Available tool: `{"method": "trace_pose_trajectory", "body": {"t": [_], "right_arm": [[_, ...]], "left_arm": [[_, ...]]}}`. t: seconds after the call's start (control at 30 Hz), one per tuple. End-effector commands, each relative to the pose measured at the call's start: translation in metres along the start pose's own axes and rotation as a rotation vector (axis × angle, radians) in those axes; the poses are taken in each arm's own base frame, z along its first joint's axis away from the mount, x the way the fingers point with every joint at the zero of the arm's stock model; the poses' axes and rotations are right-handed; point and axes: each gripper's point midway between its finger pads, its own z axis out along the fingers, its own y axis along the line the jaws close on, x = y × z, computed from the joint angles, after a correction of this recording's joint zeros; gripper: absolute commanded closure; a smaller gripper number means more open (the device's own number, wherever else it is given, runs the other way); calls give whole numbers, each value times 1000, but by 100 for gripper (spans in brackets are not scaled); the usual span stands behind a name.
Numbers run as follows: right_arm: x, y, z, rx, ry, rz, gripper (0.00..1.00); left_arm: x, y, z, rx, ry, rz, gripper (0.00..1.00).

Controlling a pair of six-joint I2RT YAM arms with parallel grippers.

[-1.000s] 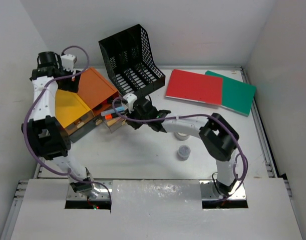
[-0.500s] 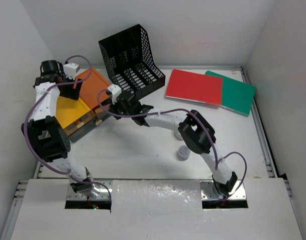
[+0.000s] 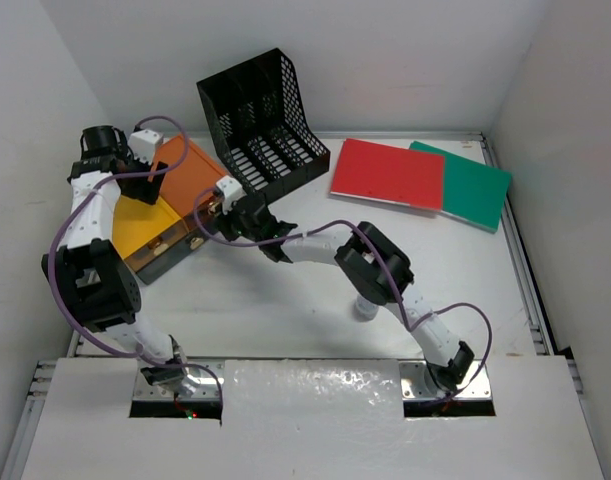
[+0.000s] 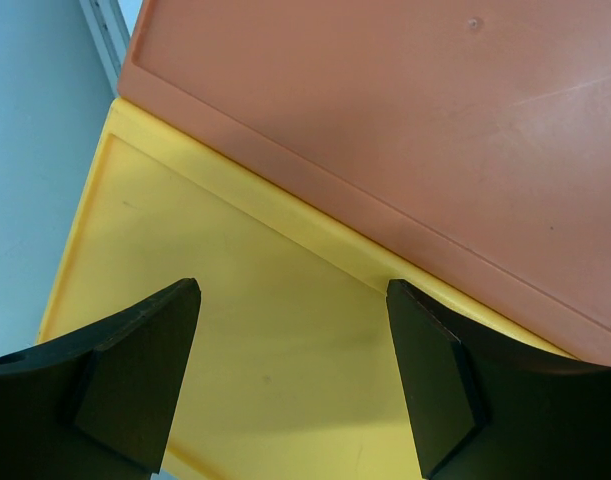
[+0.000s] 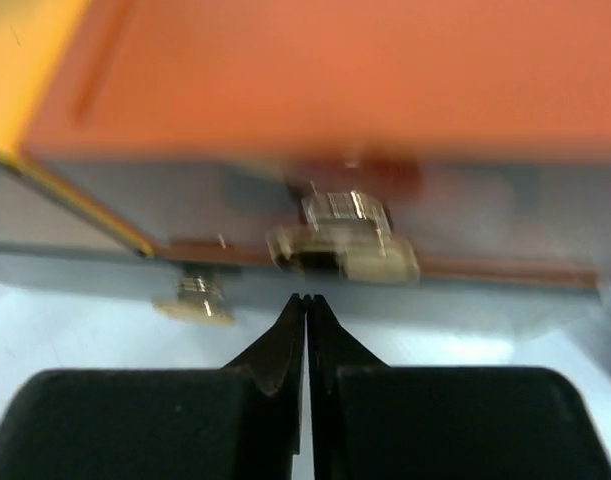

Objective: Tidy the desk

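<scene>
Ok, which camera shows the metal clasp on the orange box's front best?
The right wrist view: the brass-coloured clasp sits mid-frame, just ahead of the shut right hand, though blurred. The top view shows it only small. The left wrist view shows only the box from above, its orange and yellow tops.

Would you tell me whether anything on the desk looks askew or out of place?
The black mesh file rack at the back sits turned at an angle to the edges of the desk, and so does the orange-yellow box at the left. The red sheet overlaps the green sheet, both slightly skewed.
</scene>
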Motion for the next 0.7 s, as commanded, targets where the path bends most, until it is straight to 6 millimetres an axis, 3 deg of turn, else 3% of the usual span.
{"method": "trace_pose_trajectory", "body": {"t": [0.0,0.03,0.07,0.1,0.17,0.23,0.3,0.37,0.67], "right_arm": [[-82,28,-37,4,-217,-31,94],[-71,31,-44,14,-213,-44,89],[-76,49,-51,8,-229,-54,83],[-74,60,-52,-11,-233,-69,66],[-64,96,-50,-69,-232,-97,52],[-68,117,-47,-92,-257,-134,36],[-57,137,-43,-103,-252,-151,29],[-63,156,-40,-121,-264,-153,24],[-66,152,-7,29,-282,-79,24]], "left_arm": [[14,-13,-6,54,28,17,26],[12,-13,-6,54,24,19,26],[11,-13,-8,55,18,19,26],[10,-13,-9,55,14,24,26],[12,-12,-11,57,11,21,26],[13,-10,-14,55,10,17,26],[16,-6,-18,50,13,6,26],[20,2,-24,32,12,-7,26],[43,11,-26,22,36,-30,26]]}}
